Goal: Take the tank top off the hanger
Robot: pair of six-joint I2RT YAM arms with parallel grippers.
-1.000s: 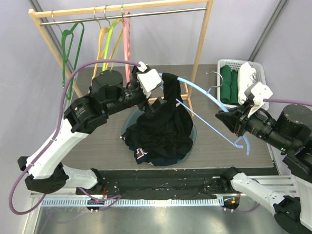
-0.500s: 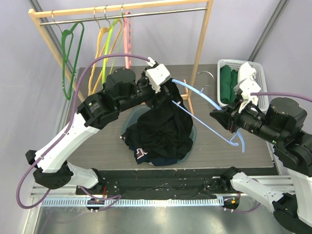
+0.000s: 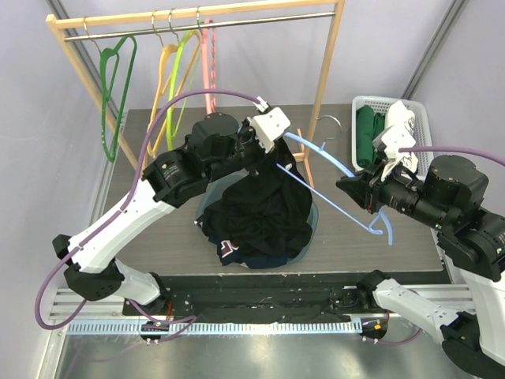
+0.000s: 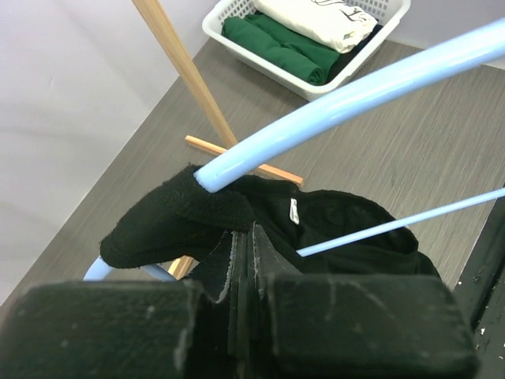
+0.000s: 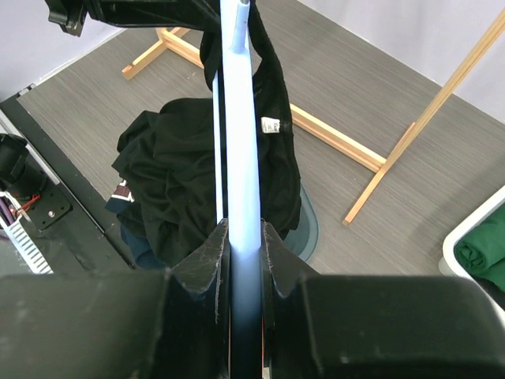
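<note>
You're about halfway: your left gripper (image 4: pixel 241 276) is pinched shut on a strap of the tank top (image 3: pixel 264 213) at the far tip of the hanger (image 5: pixel 239 118), and your right gripper (image 5: pixel 241 237) clamps the hanger near its hook. That strap's still looped over the tip, with the rest heaped below it.

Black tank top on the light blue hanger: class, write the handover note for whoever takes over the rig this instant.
Left claw: shut on a fold of the black fabric tank top, close to its strap.
Right claw: shut on the light blue plastic hanger, which is held up off the grey table.
Tank top: body heaped in the tub, one strap looped over the hanger's far end.
Done: both grips are set.
Left: draw the strap off the hanger's end so the two come apart.
</note>
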